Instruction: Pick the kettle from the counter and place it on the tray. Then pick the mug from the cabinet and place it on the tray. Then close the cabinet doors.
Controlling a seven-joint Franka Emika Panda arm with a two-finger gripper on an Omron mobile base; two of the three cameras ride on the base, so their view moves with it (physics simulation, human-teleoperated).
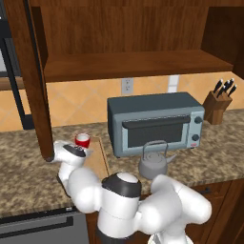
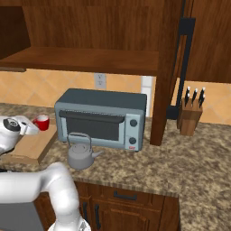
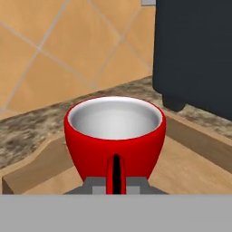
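The small red mug (image 3: 115,136), white inside, has its handle between my fingertips, so my gripper (image 3: 117,183) is shut on it. It is at the far end of the light wooden tray (image 3: 190,167); I cannot tell whether it touches the wood. The base views show the mug (image 1: 82,140) (image 2: 42,122) by my hand (image 1: 76,150) over the tray (image 1: 98,159) (image 2: 31,146). The grey kettle (image 1: 153,163) (image 2: 81,154) stands upright on the counter (image 1: 24,162) right of the tray, before the oven. The cabinet (image 1: 128,64) stands open, with its doors (image 1: 33,81) (image 2: 169,67) swung out.
A grey toaster oven (image 1: 155,123) (image 2: 101,118) sits against the tiled wall right of the tray. A knife block (image 1: 217,106) (image 2: 189,115) stands at the far right. The open left door's lower edge hangs close above my hand. Wooden drawers (image 2: 126,198) run below the counter.
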